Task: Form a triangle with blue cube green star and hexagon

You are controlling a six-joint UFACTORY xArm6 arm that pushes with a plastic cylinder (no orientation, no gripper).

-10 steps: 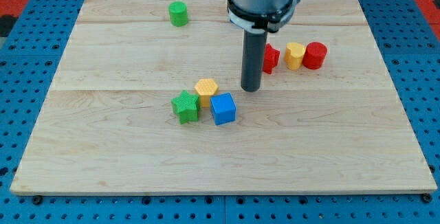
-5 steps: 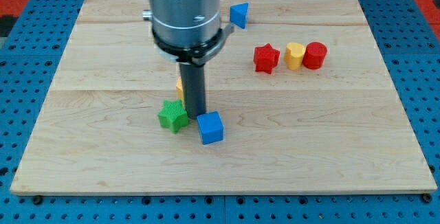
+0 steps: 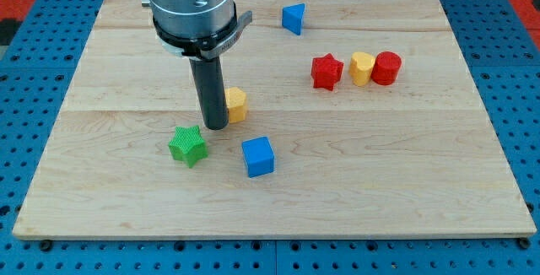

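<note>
Three blocks now spread apart: green star (image 3: 187, 145), blue cube (image 3: 258, 156), yellow hexagon (image 3: 235, 105) (triangle roughly formed); my tip (image 3: 214, 127) touches the hexagon; no pincer, just rod.

Blue triangle (image 3: 294, 18), red star (image 3: 326, 72)
</note>
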